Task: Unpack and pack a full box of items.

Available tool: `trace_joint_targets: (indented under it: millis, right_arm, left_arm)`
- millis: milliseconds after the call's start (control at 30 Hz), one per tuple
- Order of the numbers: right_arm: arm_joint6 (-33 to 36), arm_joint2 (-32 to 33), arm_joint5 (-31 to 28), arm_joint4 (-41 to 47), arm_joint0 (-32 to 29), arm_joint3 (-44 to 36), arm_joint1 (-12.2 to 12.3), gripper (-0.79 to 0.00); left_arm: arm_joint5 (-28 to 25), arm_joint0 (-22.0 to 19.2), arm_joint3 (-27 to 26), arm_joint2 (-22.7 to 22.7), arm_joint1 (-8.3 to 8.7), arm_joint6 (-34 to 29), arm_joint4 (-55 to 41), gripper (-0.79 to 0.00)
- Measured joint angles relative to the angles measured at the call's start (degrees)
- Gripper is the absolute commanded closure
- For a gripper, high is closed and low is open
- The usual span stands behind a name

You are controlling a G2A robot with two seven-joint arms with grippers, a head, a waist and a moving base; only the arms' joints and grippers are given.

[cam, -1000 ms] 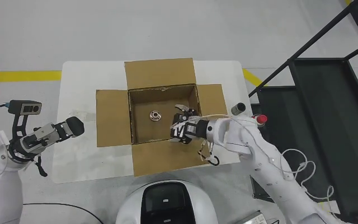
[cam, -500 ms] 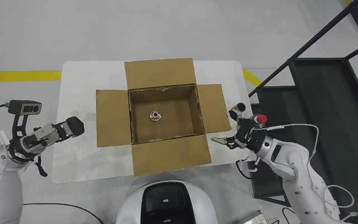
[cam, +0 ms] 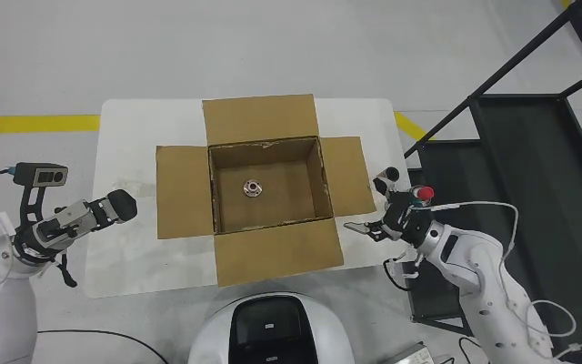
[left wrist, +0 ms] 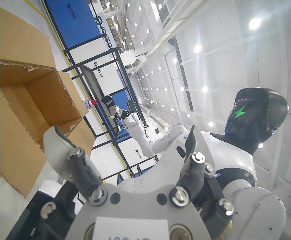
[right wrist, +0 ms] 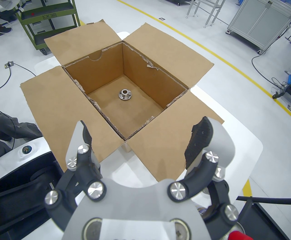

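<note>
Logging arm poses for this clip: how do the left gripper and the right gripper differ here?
The left gripper sits by the table's left edge; the right gripper by its right edge. The left gripper points nearly level, tilted slightly up; the right gripper points nearly level, tilted slightly down, toward the open box. Both are open and empty.

A yellow line (cam: 45,122) crosses the pale grey floor (cam: 136,45) on the left. A black metal rack (cam: 509,146) stands right of the white table (cam: 127,127). Round ceiling lights (left wrist: 197,48) shine overhead. A green cart (right wrist: 54,15) stands far off.
</note>
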Motion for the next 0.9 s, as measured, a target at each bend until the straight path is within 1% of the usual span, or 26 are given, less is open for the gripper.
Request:
trace_joint_targets:
  millis: [67,133,300,400,500,600,767,900]
  right_arm:
    - [-1.17,0.85,3.2,0.35,0.27,2.08,-0.11,-0.785]
    - [-5.02,1.76,6.18,0.87,-0.12,5.6,-0.29,-0.785]
    - [-17.93,3.3,10.63,-1.34,-1.71,15.49,-0.65,-0.785]
    - [-24.7,3.37,13.83,-2.02,-1.77,20.09,-0.95,-0.785]
    - [-29.6,3.28,16.06,-1.01,-1.23,23.01,-1.26,-0.785]
    - [-31.08,3.52,16.44,0.18,-0.77,24.59,-1.39,-0.785]
    - [-28.88,4.03,15.84,2.51,1.07,27.77,-1.42,-0.785]
    - [-27.59,3.33,14.69,2.6,2.83,30.92,-1.46,-0.785]
  left_arm:
    - [0.0,0.0,0.0,0.0,0.0,0.0,0.0,-0.785]
    - [0.0,0.0,0.0,0.0,0.0,0.0,0.0,-0.785]
    - [0.0,0.0,0.0,0.0,0.0,0.0,0.0,-0.785]
    - [0.0,0.0,0.0,0.0,0.0,0.0,0.0,-0.785]
    - [0.0,0.0,0.0,0.0,0.0,0.0,0.0,-0.785]
    - [0.0,0.0,0.0,0.0,0.0,0.0,0.0,-0.785]
    - [0.0,0.0,0.0,0.0,0.0,0.0,0.0,-0.785]
    - [0.0,0.0,0.0,0.0,0.0,0.0,0.0,-0.785]
